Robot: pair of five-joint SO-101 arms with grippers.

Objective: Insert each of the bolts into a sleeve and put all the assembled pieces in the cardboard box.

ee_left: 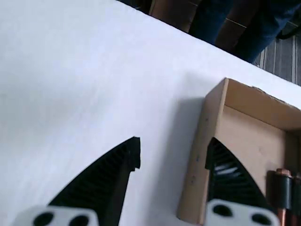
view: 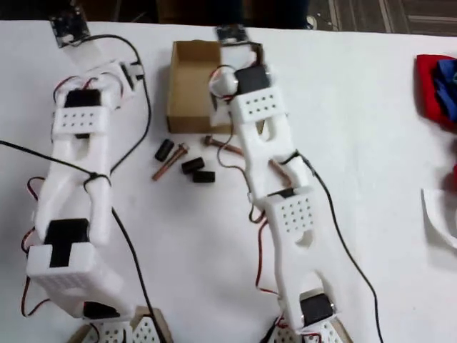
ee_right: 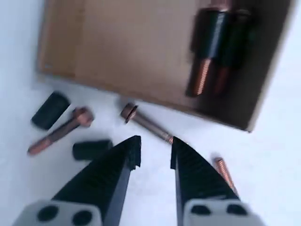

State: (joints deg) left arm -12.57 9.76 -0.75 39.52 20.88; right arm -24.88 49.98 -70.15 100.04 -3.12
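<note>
We see the cardboard box (view: 187,82) in the upper middle of the high view, standing open on the white worktop (view: 357,143). Two assembled pieces (ee_right: 214,42) lie side by side inside it against one wall, each a copper bolt pushed through a black sleeve. The loose parts are scattered on the worktop just below the box in the high view. The first bolt (view: 170,163) lies on a slant, with one sleeve (view: 164,150) just beside it on the left and two more sleeves (view: 192,165) (view: 203,176) close together on its right. The second bolt (view: 218,144) lies near the box's lower edge, its shank running under the right arm. The third bolt (ee_right: 225,170) lies apart from the others, partly hidden behind a finger in the right wrist view. The right pincer (ee_right: 154,148) hangs over the worktop near the tip of the second bolt. Its fingers are parted only a little and hold nothing. The left pincer (ee_left: 172,153) is just left of the box in the high view. It is spread wide and empty, with the box's near wall showing between its fingers in the left wrist view. At the right edge of the high view lies a red and blue cloth (view: 437,78), well apart from the box.
</note>
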